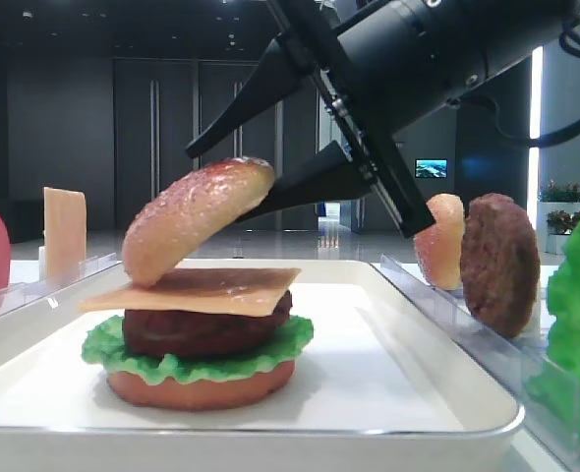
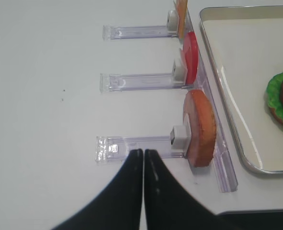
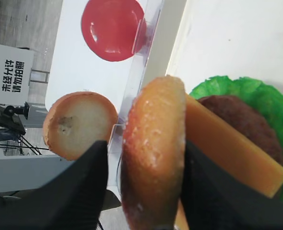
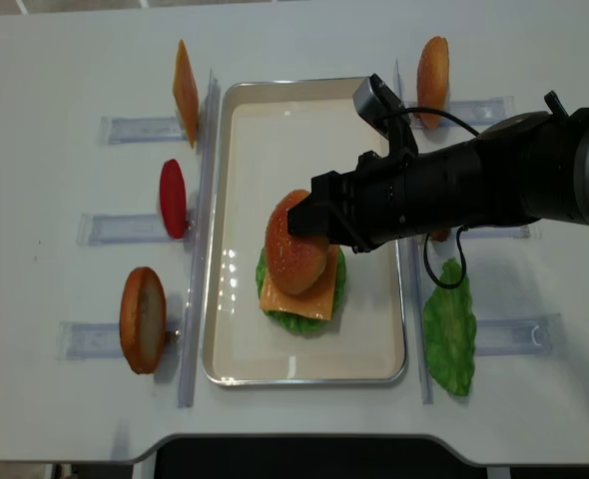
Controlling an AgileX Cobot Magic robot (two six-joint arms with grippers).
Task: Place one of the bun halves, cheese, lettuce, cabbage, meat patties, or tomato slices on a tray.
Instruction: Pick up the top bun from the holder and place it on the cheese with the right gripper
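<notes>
— What is on the left side of the bench (image 4: 35,150)?

— The left hand (image 2: 142,155), fingers pressed together on nothing, hangs just beside the clear holder (image 2: 132,143) with the pale bun (image 4: 142,319). Farther back stand a tomato (image 4: 173,198) and a cheese slice (image 4: 185,92).

— And the middle?

— The tray (image 4: 275,140). In its near half sits a stack: base (image 1: 202,385), lettuce (image 1: 197,359), patty (image 1: 206,329), cheese (image 1: 197,292). The bun top (image 4: 296,254) leans on that cheese, low end touching, high end raised.

— Is it gripped?

— The right hand (image 3: 144,158) straddles it with jaws apart; the wrist view shows a gap at one finger.

— The right side?

— Another bun (image 4: 433,68) at the back, a spare patty (image 1: 499,261), and a leaf (image 4: 449,339) near the front.
</notes>
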